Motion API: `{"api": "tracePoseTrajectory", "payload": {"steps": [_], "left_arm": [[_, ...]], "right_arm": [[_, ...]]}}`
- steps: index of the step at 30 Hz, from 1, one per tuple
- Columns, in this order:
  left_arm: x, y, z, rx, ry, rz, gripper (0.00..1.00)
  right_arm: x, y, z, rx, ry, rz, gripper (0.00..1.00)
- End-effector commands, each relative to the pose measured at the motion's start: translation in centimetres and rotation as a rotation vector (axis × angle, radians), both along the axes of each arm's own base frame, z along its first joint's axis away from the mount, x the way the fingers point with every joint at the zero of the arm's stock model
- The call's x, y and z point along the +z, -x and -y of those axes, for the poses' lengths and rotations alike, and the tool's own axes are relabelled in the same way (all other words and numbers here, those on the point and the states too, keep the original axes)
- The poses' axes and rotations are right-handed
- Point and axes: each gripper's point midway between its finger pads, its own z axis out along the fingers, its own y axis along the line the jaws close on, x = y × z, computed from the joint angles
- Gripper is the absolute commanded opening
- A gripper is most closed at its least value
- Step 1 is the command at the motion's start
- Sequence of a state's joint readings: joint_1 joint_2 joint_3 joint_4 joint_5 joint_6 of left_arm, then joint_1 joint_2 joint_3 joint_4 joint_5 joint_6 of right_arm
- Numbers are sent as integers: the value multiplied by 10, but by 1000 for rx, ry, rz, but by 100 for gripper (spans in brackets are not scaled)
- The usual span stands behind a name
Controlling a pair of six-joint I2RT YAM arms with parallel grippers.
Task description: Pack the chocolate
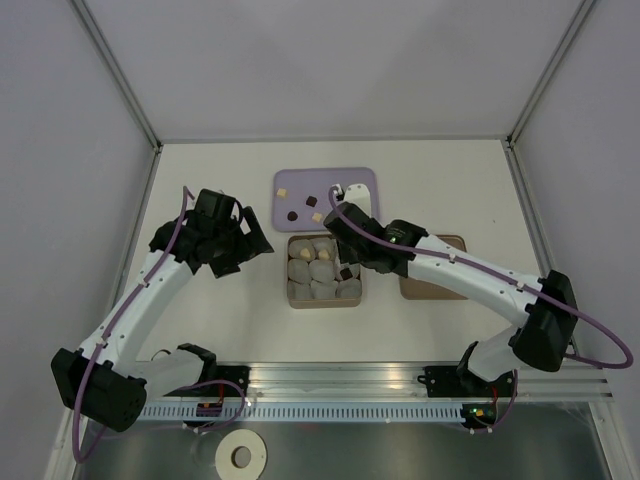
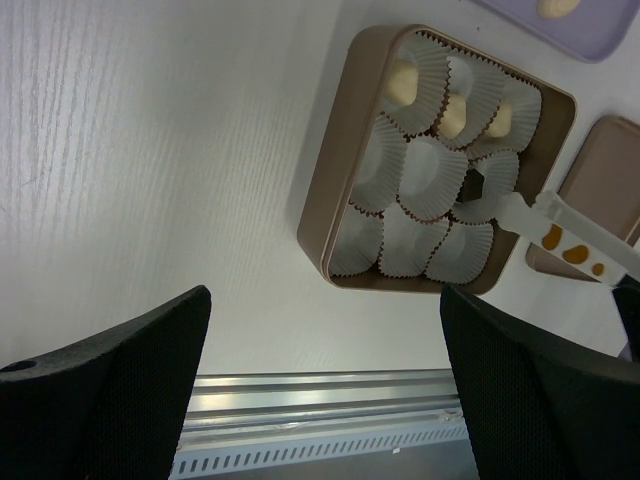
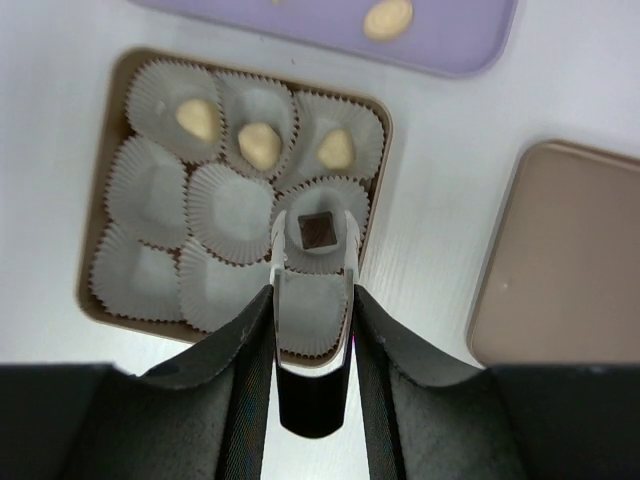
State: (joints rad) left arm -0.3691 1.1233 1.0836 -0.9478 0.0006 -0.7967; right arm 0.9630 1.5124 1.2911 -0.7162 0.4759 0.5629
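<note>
White pleated paper cups, nine in a three-by-three block, fill a shallow tan box with rounded corners. The right wrist view shows the detail best: a small square dark piece of chocolate lies flat in the right-hand cup of the middle row. It sits between the thin white tips of the right gripper. The jaws stand partly apart with a sliver of paper showing on each side of the piece, so nothing is gripped. Three lumpy cream pieces sit in the row nearest the tray.

From above the cups blur into pale blobs, but that view shows the smooth lilac tray behind the box with a few loose pieces on it, some cream and some dark. It also shows the flat brown lid to the right of the box.

The left wrist view shows the left gripper over the pale wood-grain table, its black textured fingers spread wide and holding nothing.
</note>
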Motion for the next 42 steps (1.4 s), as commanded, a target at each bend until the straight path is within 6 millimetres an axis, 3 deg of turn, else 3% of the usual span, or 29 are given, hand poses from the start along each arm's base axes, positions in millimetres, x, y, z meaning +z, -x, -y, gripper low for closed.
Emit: {"api": "tracePoseTrajectory", "payload": {"steps": [1,4,7,8,9,14,15,18,20,21,26,31,35,42], "left_arm": [[19,-1,2,14,23,41,100],[24,-1,1,10,22,45,100],[28,-2,2,2,20,54,100],[27,-2,1,0,18,54,100],[27,-2,1,-3,16,54,100],[23,0,0,-8,10,47,100],[23,0,0,-9,8,46,100],[23,1,-1,-10,6,51,100],[20,3,-2,-10,2,47,100],[20,3,-2,-10,3,49,100],[18,5,-4,-6,0,47,100],[17,4,-4,-6,-7,47,100],[16,3,-5,-5,-14,48,100],[13,0,-5,-12,-26,44,100]], "right_arm": [[61,-9,0,-38,-104,109,40],[81,-20,-7,-31,-118,160,40],[96,-37,-24,8,-108,220,40],[109,-46,-34,16,-141,256,40],[102,-57,-39,30,-112,261,40],[109,-105,-68,81,-145,322,40],[95,-118,-69,80,-126,308,40],[85,-144,-76,128,-111,308,40],[86,-158,-78,149,-102,322,40],[75,-165,-81,174,-94,305,40],[58,-194,-86,205,-76,297,40],[47,-212,-93,235,-81,300,40],[28,-221,-100,258,-53,289,40],[16,-236,-102,273,-39,284,41]]}}
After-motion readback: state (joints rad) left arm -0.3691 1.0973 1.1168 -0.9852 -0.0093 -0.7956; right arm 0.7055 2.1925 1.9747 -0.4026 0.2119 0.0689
